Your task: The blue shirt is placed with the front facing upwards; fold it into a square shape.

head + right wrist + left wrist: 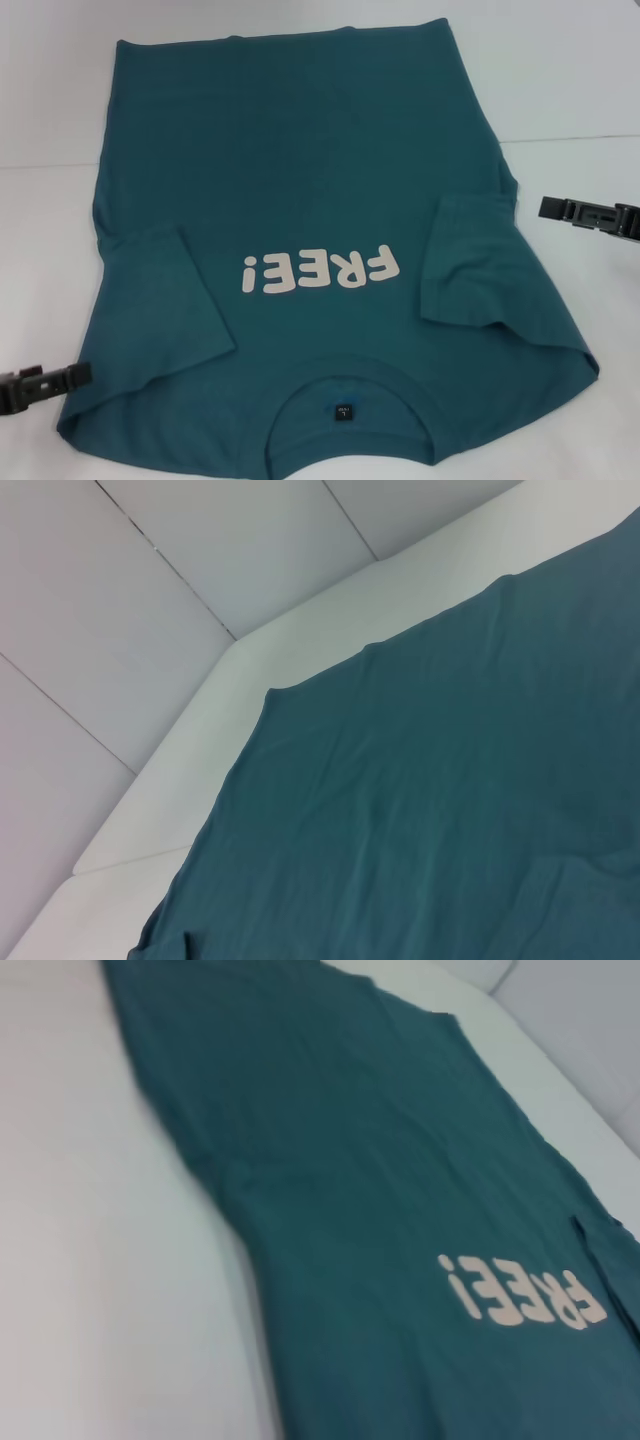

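Blue shirt point(310, 200) flat, left tool point(45, 385) beside sleeve, right tool point(590, 214) apart

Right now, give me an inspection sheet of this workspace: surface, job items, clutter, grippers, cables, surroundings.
Surface: white table, bare around the cloth.
Job's things: blue shirt lies spread front up, "FREE!" lettering showing, collar at the near edge, hem at the far edge. Both sleeves are folded in over the body; body not yet folded.
Clutter: nothing seen.
Grippers: left gripper is beside the shirt's near left corner; right gripper is off its right edge. Neither holds cloth.
Cables: nothing seen.
Surroundings: pale panelled wall behind the table.
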{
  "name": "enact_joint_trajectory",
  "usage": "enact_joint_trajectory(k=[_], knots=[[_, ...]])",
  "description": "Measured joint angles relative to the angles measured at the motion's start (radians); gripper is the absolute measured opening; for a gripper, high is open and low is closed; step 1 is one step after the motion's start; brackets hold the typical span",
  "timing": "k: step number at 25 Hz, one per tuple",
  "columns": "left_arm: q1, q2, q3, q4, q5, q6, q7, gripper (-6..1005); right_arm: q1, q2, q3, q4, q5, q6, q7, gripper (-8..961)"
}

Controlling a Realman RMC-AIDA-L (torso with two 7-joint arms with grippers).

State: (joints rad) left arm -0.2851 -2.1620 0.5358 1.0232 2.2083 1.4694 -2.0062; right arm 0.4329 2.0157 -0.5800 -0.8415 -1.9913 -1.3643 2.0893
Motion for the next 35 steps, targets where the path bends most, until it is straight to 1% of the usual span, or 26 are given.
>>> enact_joint_trajectory(k=[5, 9, 15, 20, 24, 28, 35], knots=[[-0.004, 0.005, -0.028, -0.022, 0.048, 0.002, -0.051, 936, 0.003, 0.0, -0.006, 0.0, -0.002, 0.006, -0.001, 938], [-0.003, 0.006, -0.037, -0.025, 0.062, -0.004, -0.051, 936, 0.003, 0.0, -0.008, 0.0, -0.002, 0.007, -0.003, 938], [-0.004, 0.004, -0.024, -0.044, 0.071, -0.003, -0.046, 936, 0.003, -0.001, -0.007, 0.011, -0.002, 0.007, -0.013, 938], [-0.018, 0.005, 0.005, -0.068, 0.092, 0.01, -0.044, 936, 0.004, -0.007, -0.007, 0.035, -0.003, 0.014, -0.022, 938], [-0.025, 0.004, 0.027, -0.069, 0.108, 0.038, -0.045, 935, 0.004, -0.008, -0.008, 0.037, -0.003, 0.016, -0.026, 938], [-0.025, 0.002, 0.019, -0.048, 0.091, 0.083, -0.029, 935, 0.004, -0.008, -0.009, 0.038, -0.003, 0.013, -0.026, 939], [-0.016, 0.001, -0.013, -0.032, 0.088, 0.062, -0.015, 935, -0.001, -0.008, -0.007, 0.05, -0.003, 0.012, -0.028, 939]])
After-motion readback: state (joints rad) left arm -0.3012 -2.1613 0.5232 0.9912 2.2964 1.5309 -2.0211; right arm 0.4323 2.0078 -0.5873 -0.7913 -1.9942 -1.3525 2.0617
